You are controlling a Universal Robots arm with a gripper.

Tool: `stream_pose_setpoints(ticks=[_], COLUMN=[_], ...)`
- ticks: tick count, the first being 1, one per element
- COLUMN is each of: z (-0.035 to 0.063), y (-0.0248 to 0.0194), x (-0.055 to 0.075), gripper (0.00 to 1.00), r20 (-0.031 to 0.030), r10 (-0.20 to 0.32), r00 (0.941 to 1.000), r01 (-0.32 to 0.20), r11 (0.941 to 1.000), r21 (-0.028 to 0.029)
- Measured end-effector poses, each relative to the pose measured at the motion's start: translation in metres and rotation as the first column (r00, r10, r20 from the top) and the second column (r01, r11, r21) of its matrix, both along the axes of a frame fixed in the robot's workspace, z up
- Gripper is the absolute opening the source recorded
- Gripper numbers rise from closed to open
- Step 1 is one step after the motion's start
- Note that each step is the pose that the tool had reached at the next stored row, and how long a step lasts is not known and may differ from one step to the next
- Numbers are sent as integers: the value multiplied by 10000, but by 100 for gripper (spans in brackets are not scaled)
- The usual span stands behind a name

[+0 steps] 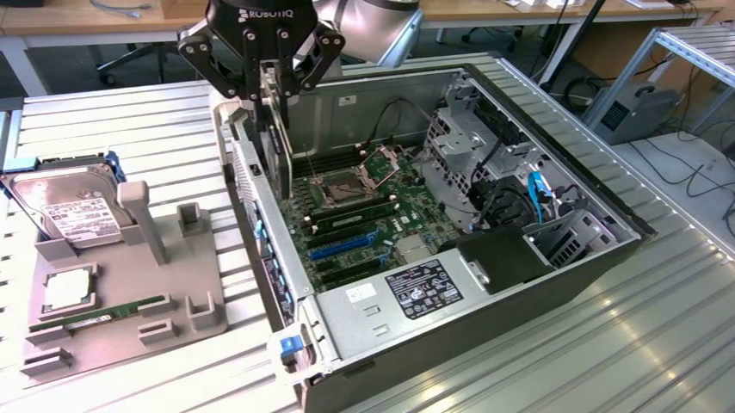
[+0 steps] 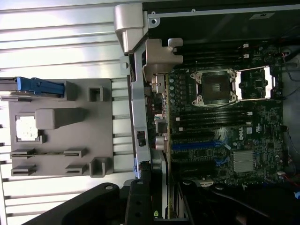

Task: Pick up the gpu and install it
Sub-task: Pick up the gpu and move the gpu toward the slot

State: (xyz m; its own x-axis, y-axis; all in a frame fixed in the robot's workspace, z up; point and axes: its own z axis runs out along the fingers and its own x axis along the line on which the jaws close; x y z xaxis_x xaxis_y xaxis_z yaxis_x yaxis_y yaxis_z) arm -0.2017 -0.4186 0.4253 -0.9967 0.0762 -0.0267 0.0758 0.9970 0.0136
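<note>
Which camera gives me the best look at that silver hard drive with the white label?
The exterior view. There the hard drive leans in the grey holder with its labelled face toward the camera. The wrist view meets it edge-on, so little beyond its blue rail can be made out.
</note>
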Motion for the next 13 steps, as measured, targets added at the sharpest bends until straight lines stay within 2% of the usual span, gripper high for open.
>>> stream_pose_setpoints(ticks=[13], z=[-7], y=[0], x=[76], gripper=[27], r20=[-1], r10=[0], r00=[10000], r01=[0], r11=[10000], r21=[-8])
